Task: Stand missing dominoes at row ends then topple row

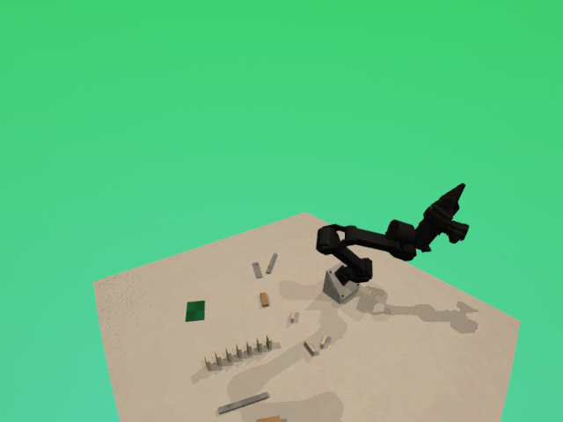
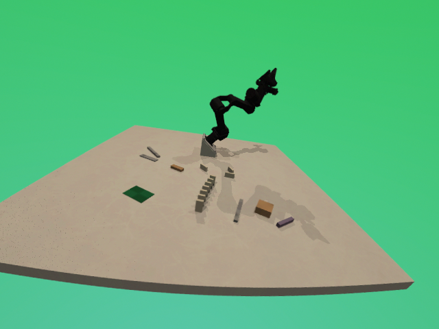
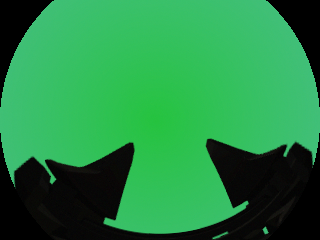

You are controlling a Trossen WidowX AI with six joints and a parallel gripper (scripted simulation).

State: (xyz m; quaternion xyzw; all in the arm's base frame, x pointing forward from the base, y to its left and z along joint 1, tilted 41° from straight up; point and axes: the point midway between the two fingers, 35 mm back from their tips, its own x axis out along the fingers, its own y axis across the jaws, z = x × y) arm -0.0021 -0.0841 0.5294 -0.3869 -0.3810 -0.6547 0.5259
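My gripper is open and empty, raised high and pointing up and away from the table, far from the dominoes. Several pale dominoes stand upright in an evenly spaced row; one end domino is farthest from the arm's base, and the other end domino is nearest it. Three loose dominoes lie on their sides between the row and the base: one domino alone, and a second domino close to a third domino.
A green square and a small orange block lie on one side of the row. A long grey bar, a larger orange block and a purple bar lie on the other. Two grey strips lie farther back.
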